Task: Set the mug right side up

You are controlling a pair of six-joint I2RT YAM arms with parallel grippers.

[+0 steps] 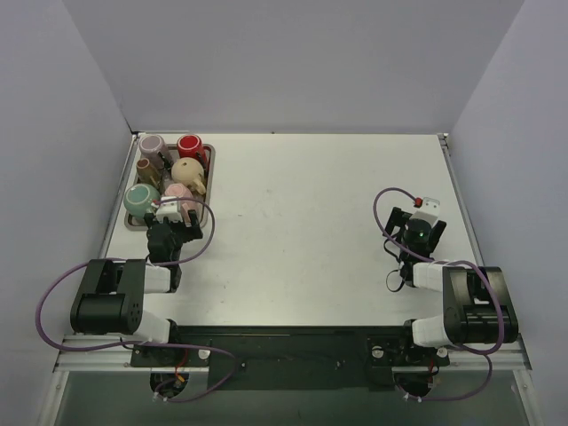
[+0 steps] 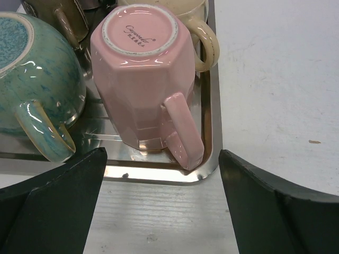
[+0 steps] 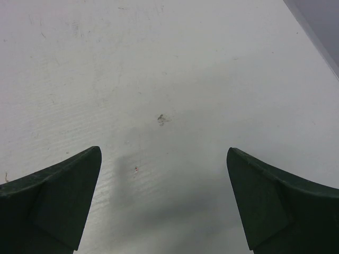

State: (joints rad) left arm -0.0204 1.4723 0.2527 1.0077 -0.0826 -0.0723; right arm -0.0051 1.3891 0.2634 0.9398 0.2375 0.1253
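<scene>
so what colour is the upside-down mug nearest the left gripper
Pink. The mug shows best in the left wrist view.

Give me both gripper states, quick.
Left gripper: open, holding nothing, facing the pink mug.
Right gripper: open, holding nothing.

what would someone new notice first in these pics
A metal tray packed with mugs sits at the far left of the table, and the pink mug in its near right corner stands upside down, base up. The left gripper hangs open just short of that mug, while the right gripper is open over plain tabletop on the right.
</scene>
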